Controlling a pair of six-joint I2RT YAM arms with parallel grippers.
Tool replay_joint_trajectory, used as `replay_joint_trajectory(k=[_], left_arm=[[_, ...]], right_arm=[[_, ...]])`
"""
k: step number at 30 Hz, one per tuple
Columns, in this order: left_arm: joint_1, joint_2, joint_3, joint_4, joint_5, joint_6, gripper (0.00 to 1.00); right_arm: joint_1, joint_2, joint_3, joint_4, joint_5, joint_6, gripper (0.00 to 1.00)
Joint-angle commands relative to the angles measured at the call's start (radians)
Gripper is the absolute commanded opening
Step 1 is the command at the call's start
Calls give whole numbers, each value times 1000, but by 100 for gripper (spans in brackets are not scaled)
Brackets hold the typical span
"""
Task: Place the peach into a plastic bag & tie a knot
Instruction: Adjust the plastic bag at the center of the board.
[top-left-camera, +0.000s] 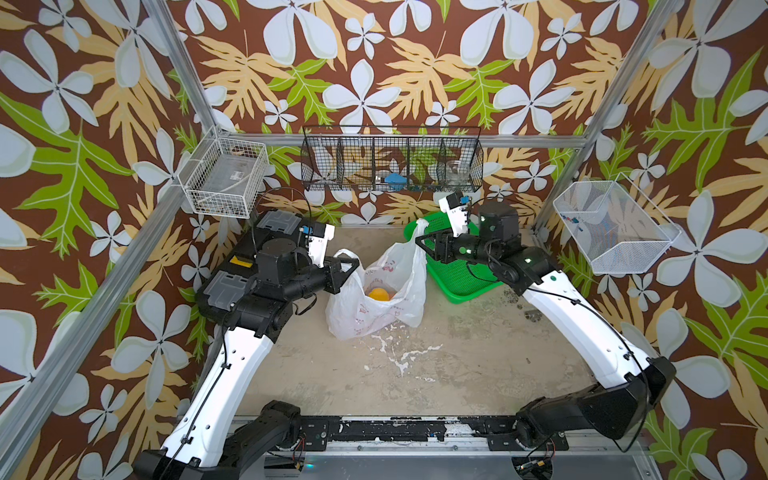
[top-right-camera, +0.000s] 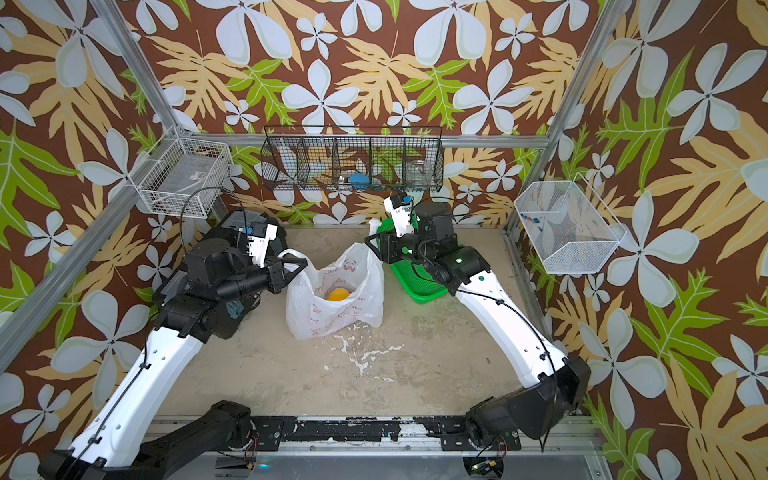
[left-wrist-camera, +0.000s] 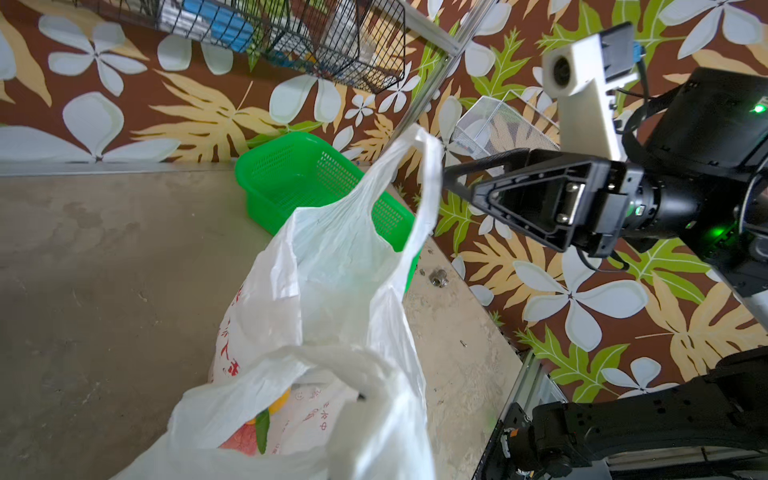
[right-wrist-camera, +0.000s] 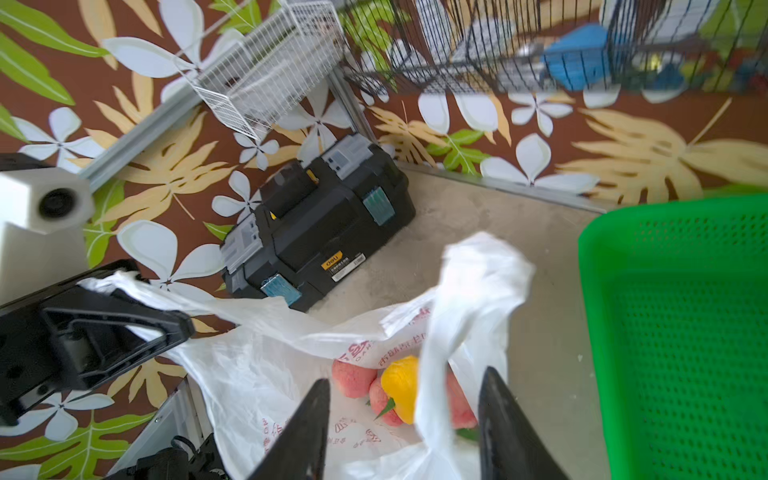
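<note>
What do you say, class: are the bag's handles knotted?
No, the plastic bag stands open-mouthed, its two handles held well apart.

The plastic bag (top-left-camera: 376, 299) is standing in the middle of the table (top-left-camera: 457, 365), with the peach (right-wrist-camera: 352, 379) lying inside it. The perforated basket (top-left-camera: 457, 278) is sitting just behind and to the right of the bag, and the toolbox (right-wrist-camera: 316, 232) is sitting at the left rear corner. The left gripper (top-left-camera: 351, 264) is pinching the bag's left handle. The right handle is standing between the parted jaws of the right gripper (right-wrist-camera: 405, 380). A partitioned wire rack (top-left-camera: 392, 162) is hanging on the back wall.
</note>
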Motion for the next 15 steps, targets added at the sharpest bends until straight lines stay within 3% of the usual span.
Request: replay_joint_trajectory(k=[1, 4, 8, 12, 15], left_arm=[[1, 7, 25, 4, 9, 38, 0], [1, 5, 30, -1, 18, 49, 0], [1, 2, 26, -2, 18, 68, 0], [1, -2, 22, -6, 3, 91, 0], [2, -5, 12, -4, -11, 103, 0]], right_arm=[[-3, -43, 39, -57, 20, -123, 58], [41, -70, 81, -37, -21, -174, 70], [218, -16, 106, -49, -41, -363, 83], [247, 28, -28, 87, -193, -425, 87], [280, 24, -136, 241, -206, -496, 90]])
